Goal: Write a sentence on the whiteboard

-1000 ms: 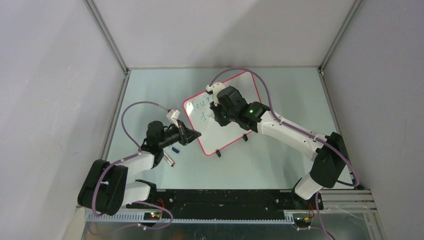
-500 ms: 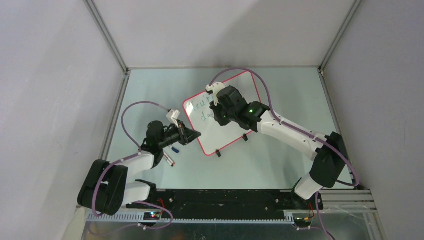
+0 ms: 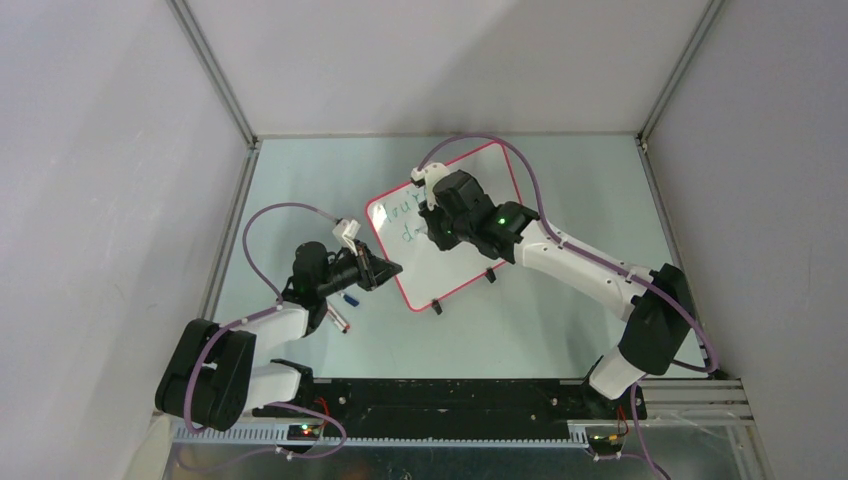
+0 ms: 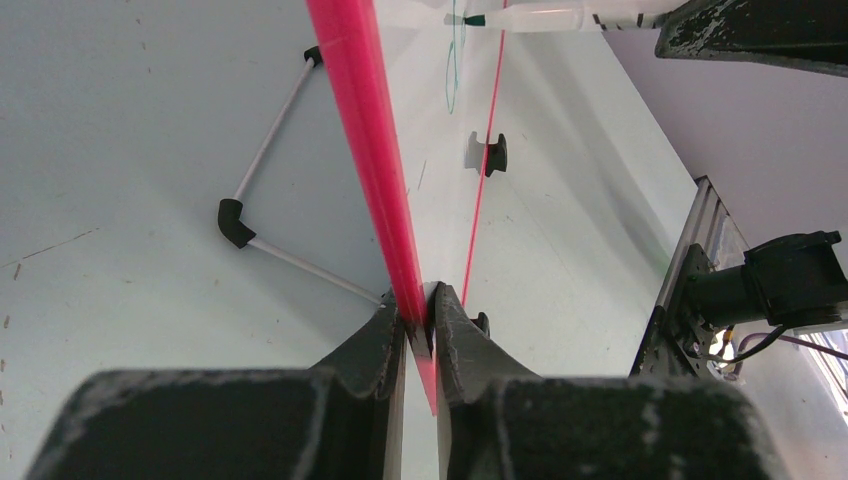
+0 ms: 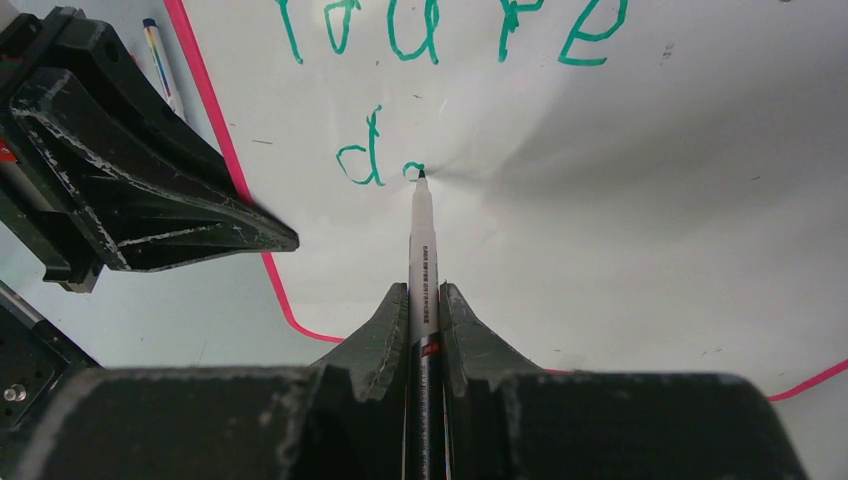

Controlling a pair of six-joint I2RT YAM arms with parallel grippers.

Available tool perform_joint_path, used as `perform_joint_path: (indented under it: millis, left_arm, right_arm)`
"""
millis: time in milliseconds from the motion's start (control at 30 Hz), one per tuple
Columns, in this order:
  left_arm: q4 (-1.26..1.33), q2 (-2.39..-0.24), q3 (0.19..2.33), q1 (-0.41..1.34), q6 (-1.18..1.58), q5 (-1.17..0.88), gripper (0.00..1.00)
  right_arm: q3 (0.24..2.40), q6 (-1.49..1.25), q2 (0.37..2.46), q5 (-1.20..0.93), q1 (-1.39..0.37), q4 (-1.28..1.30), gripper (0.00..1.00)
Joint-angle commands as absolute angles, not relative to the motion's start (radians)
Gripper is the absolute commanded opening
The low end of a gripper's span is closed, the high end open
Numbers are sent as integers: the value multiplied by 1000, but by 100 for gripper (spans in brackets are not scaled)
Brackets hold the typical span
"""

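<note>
The whiteboard [image 3: 430, 278], white with a thin red-pink rim, lies at mid table. My left gripper [image 3: 392, 268] is shut on its near-left edge; in the left wrist view the red rim [image 4: 360, 130] runs straight into the pinching jaws of the left gripper [image 4: 420, 305]. My right gripper [image 3: 432, 228] hovers over the board, shut on a white marker [image 5: 422, 240]. Its green tip touches the whiteboard [image 5: 620, 200] just right of a green "d" [image 5: 362, 160]. A line of green letters [image 5: 450, 30] stands above it. The marker [image 4: 560, 17] also shows in the left wrist view.
A loose marker [image 3: 340, 318] and a small blue cap [image 3: 351, 297] lie on the table beside the left arm. Two black clip feet [image 3: 490, 273] [image 3: 437, 307] sit on the board's near rim. A white rod with a black elbow [image 4: 232, 220] props the board. Grey walls enclose the table.
</note>
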State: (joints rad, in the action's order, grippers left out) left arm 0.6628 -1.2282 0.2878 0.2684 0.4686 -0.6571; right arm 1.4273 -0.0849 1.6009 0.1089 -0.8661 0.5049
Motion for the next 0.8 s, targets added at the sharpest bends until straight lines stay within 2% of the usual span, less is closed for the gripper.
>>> perform_joint_path:
  millis: [0,767]
  left_arm:
    - [602,-1226,291,268,378,-588,6]
    - [604,-1229,292,269,378,-590,7]
  right_arm:
    - [1479,-78,1613,130,-862,475,0]
    - [1470,-81,1625,87,-876,489,0]
